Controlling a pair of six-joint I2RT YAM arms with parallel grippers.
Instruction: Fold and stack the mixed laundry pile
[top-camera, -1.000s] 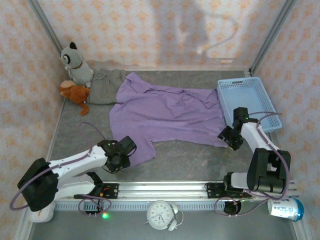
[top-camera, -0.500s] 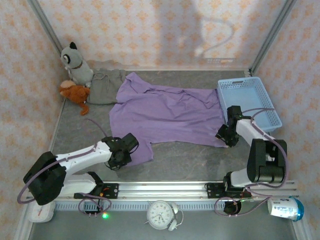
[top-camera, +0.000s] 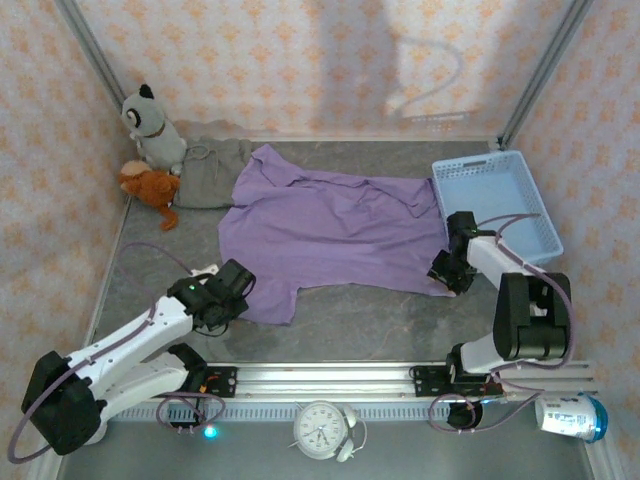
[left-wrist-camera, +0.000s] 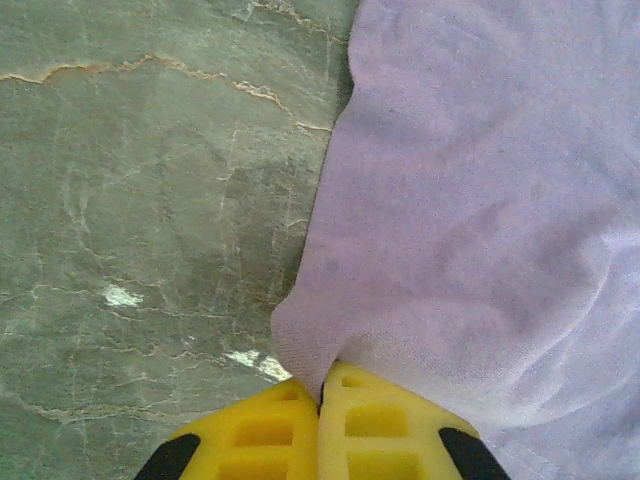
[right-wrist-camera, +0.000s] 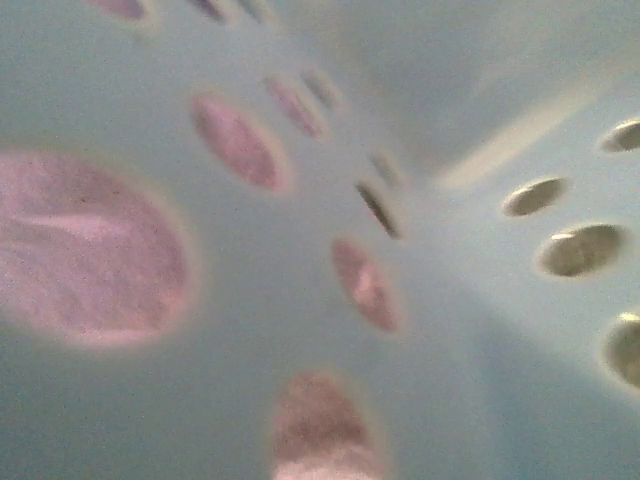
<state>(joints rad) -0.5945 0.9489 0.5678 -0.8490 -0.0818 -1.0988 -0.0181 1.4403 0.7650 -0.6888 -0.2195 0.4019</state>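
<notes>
Toward the near-left edge of the table (top-camera: 380, 320), the left claw (left-wrist-camera: 322, 385) is clenched on a corner of the lavender garment (top-camera: 330, 230) spread mid-table; lift it clear before folding across. Of the right claw (top-camera: 446, 271), beside the basket (top-camera: 497, 160), I cannot tell the state.

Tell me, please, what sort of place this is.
Probably a robot test booth dressed like a home: two robot arms on a metal rail, wallpapered panels, a purple shirt on the table.

1 taupe garment (top-camera: 210, 172); 1 lavender garment (top-camera: 330, 230); 2 plush toys (top-camera: 150, 125); 1 basket (top-camera: 510, 200); 1 clock (top-camera: 322, 428)
</notes>
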